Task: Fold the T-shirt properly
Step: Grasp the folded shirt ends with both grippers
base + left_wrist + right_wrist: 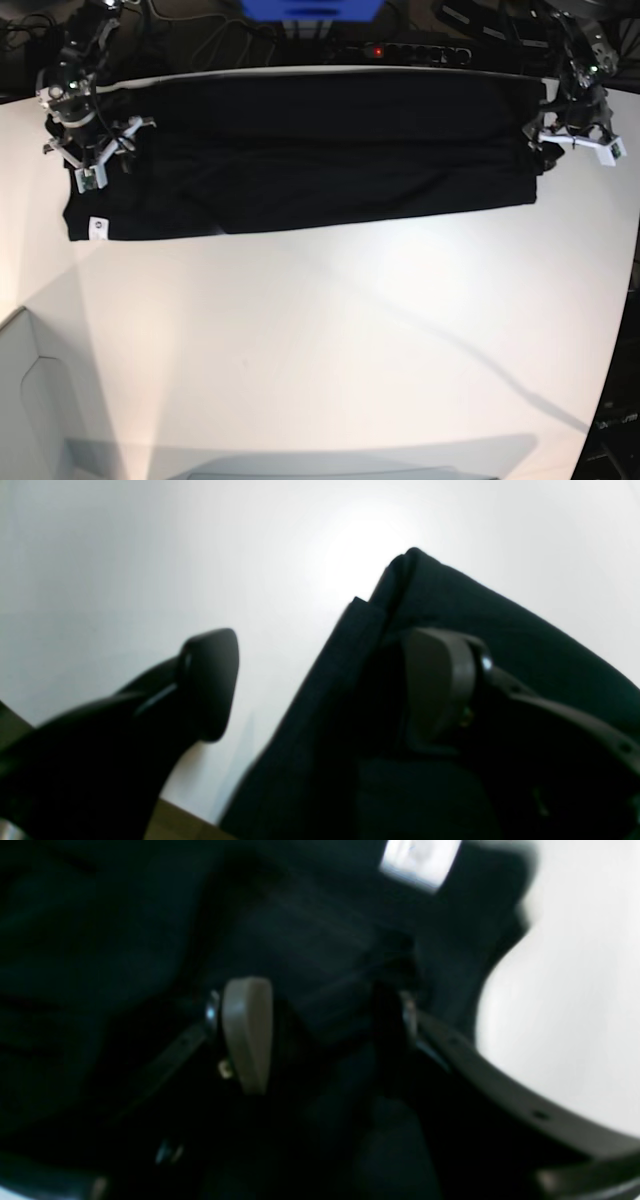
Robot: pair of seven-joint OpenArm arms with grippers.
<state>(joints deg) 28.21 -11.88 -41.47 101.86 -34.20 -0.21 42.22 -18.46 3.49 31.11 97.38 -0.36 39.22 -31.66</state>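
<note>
1. On the left of the base view we see the right gripper (88, 165) standing over one short end of the T-shirt (300, 160). In its own wrist view the right gripper (320, 1035) has its jaws spread, with dark cloth lying between and beneath them; nothing looks pinched, though the picture is blurred.

2. Across the middle, the T-shirt lies as a long black band on the far part of the white table (320, 340), its long axis running left to right, from one arm to the other. A small white tag (97, 227) shows at its near left corner.

3. On the right of the base view the left gripper (572, 135) sits at the band's other short end. In its wrist view the left gripper (320, 685) is also spread wide: one finger hangs over bare table, the other rests over the folded edge of the cloth, which lies toward that finger's side.

4. We judge that each arm is nearest its own end, so the next fold along the long axis would turn on bringing one short end toward the other.
</note>
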